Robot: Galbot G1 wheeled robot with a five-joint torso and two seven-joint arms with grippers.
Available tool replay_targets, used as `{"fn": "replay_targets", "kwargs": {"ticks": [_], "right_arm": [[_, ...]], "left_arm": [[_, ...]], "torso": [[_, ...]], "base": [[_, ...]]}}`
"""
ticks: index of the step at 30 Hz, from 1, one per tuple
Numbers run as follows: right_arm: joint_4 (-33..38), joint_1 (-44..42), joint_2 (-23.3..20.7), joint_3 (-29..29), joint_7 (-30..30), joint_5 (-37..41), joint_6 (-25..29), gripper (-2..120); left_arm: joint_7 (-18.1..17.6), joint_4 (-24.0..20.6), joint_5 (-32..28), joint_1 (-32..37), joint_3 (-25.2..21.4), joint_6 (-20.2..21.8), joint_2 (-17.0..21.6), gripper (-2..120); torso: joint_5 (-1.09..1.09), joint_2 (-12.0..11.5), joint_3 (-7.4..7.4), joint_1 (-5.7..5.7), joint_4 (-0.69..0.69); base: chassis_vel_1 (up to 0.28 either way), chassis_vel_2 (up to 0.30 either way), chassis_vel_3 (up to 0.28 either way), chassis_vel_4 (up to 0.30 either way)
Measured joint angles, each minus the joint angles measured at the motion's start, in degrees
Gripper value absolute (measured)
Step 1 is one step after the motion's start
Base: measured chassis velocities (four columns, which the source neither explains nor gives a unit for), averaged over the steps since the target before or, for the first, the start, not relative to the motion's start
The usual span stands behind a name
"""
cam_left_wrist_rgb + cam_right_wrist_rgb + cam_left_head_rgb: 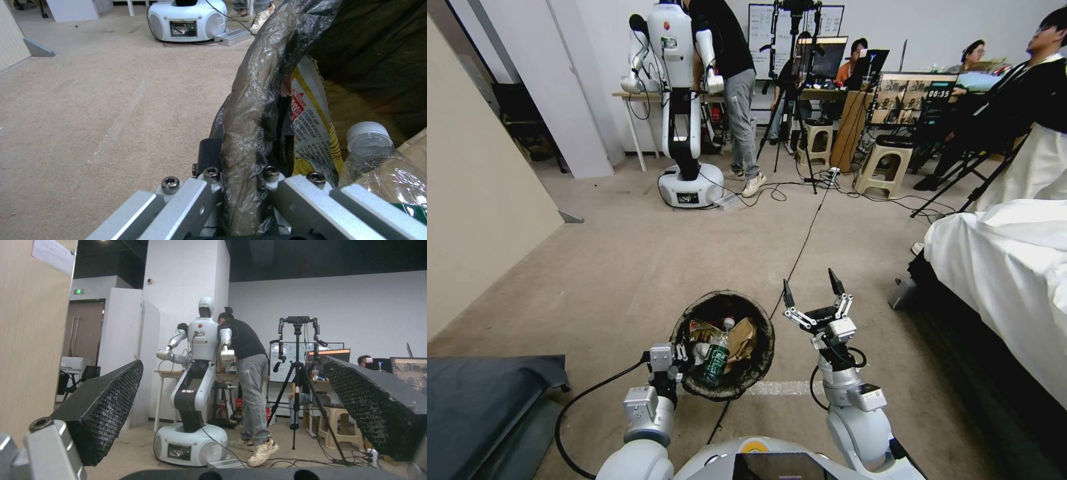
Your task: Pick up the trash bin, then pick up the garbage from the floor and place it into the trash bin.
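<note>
Two pincers are up in front of me. My left pincer [675, 358] is clamped on the near left rim of the trash bin [724, 345], one finger inside and one outside the dark bag folded over the rim [249, 126], and the bin hangs off the carpeted floor [594, 280]. Inside it lie a green-labelled plastic bottle [716, 357], a yellow wrapper [311, 123] pressed against the wall beside my grip, and a brown paper bag [742, 340]. My right pincer [812, 291] hovers just beside the bin on its right, pointing forward, its black fingers [104, 406] spread wide with nothing between them. A black cable [804, 247] runs away across the carpet between the two. On my right is a bed with a white sheet [1007, 267]. Farther off stands another white robot [684, 100] near a tabletop [640, 95], with a camera tripod [790, 107] beside it.
</note>
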Motion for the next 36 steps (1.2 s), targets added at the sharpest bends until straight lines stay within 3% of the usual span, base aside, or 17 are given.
{"fn": "replay_targets", "kwargs": {"ticks": [20, 36], "right_arm": [[-0.66, -0.25, 0.71, -0.33, -0.12, -1.14, 0.78, 100], [-0.82, -0.49, 1.05, -0.8, -0.13, -1.51, 1.19, 100]], "left_arm": [[-3.17, 0.74, -10.24, -4.81, -10.13, 3.8, -0.15, 0], [-7.55, 3.77, -15.57, -4.6, -13.65, 15.1, -0.48, 0]], "torso": [[0.0, 0.0, 0.0, 0.0, 0.0], [-0.01, 0.0, 0.0, 0.0, 0.0]], "base": [[0.0, 0.0, 0.0, 0.0], [0.0, 0.0, 0.0, 0.0]]}}
